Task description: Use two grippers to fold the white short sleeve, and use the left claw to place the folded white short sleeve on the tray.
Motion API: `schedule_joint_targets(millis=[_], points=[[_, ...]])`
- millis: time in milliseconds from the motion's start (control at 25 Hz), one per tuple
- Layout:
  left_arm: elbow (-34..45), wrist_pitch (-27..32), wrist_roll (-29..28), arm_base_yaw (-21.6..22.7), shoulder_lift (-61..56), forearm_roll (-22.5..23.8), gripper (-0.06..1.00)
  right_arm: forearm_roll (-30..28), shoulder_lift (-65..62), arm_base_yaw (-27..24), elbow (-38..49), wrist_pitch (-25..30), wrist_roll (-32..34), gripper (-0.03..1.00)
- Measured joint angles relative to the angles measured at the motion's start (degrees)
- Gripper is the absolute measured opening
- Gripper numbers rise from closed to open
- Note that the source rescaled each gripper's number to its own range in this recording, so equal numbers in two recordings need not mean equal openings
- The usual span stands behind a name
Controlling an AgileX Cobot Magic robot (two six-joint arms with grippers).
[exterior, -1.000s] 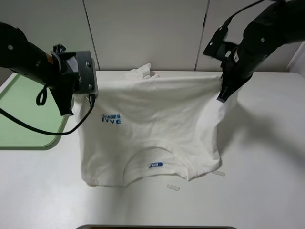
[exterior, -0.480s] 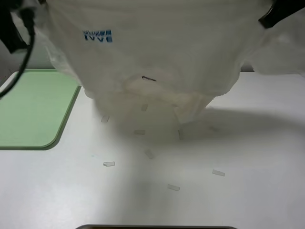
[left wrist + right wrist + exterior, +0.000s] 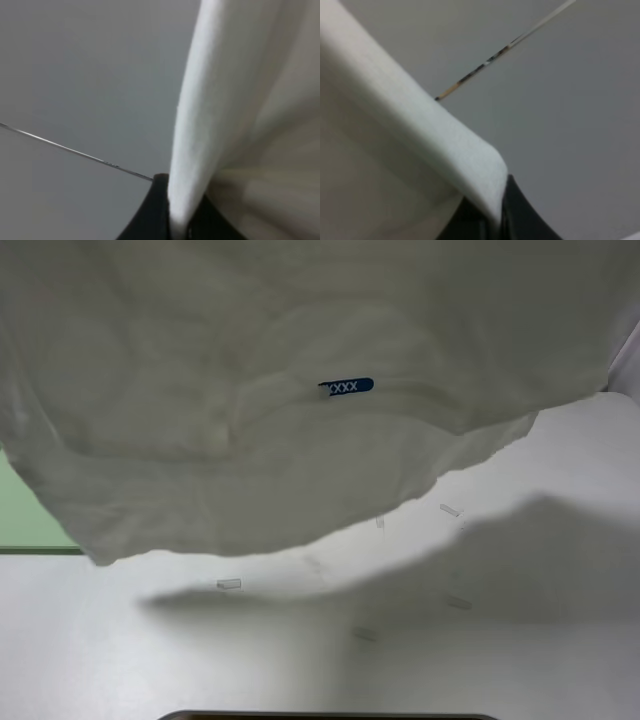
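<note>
Though the raised cloth hides both arms from above, the white short sleeve [image 3: 250, 440] hangs spread in the air above the desk. The left claw [image 3: 177, 227] pinches one fabric fold between its fingers [image 3: 147, 215], the right gripper [image 3: 492, 222] another.

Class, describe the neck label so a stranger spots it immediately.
A white short sleeve fills the upper scene, held above the table. Near its curved collar sits the neck label: the only blue thing, unlike the pale tape strips below.
</note>
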Motion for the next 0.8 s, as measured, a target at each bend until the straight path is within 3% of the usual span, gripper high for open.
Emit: schedule_joint_targets(millis=[200,400,640,800], points=[[-2.06,0.7,-0.9,0.07,7.16,0.0,0.0,-4.74,6.88,0.0,-3.08,2.23,-0.13,0.0],[-2.06,3.32,-2.61,3.15,23.52,0.0,0.0,-6.46,20.4,-2.68,-3.27,2.18,-0.2,0.0],[-2.06,3.8,-3.25,7.84,39.21,0.0,0.0,-6.73,38.23,-8.45,-3.27,-0.74,-0.02,0.0],[-2.06,3.63,-3.08,8.83,43.6,0.92,0.0,-7.34,45.4,-10.56,-3.27,-5.08,-0.02,0.0]])
